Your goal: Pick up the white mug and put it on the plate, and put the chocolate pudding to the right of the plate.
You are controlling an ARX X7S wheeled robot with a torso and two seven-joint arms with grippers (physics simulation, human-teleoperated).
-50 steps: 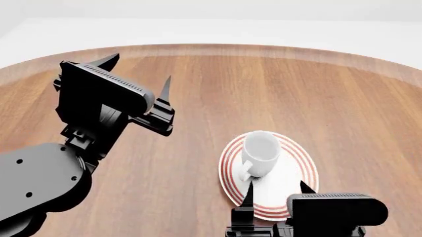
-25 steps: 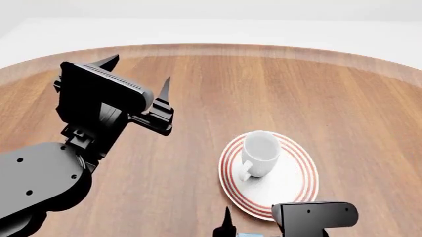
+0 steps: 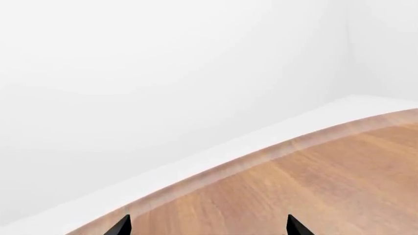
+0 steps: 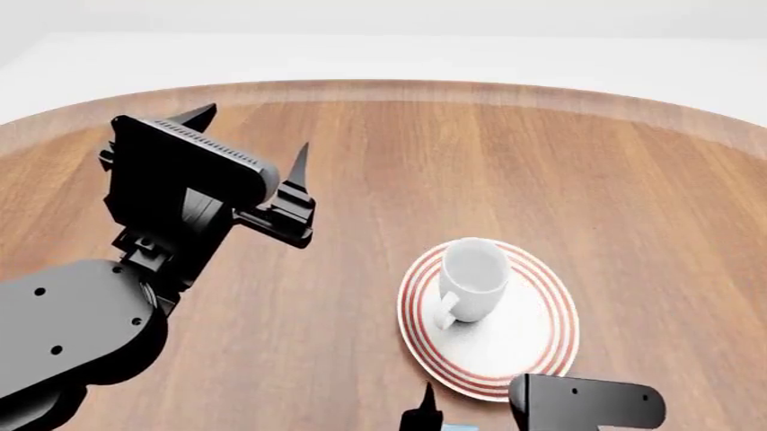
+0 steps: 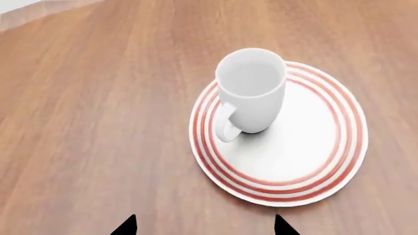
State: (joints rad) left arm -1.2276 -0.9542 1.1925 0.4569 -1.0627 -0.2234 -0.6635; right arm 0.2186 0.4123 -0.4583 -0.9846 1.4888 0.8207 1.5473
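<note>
The white mug stands upright on the plate, its handle turned toward me. In the right wrist view the mug sits on the far-left part of the red-ringed plate. My right gripper is open and empty, hovering over bare wood just short of the plate's near rim, and shows low in the head view. My left gripper is open, empty and raised at the left, far from the plate. A light-blue sliver shows at the bottom edge; I cannot tell whether it is the chocolate pudding.
The round wooden table curves away to a pale rim at the back, with white floor beyond. The left wrist view shows only the table's far edge and a white wall.
My right gripper has drawn back from over the plate toward the near edge of the head view. The mug, plate and left arm have not moved.
</note>
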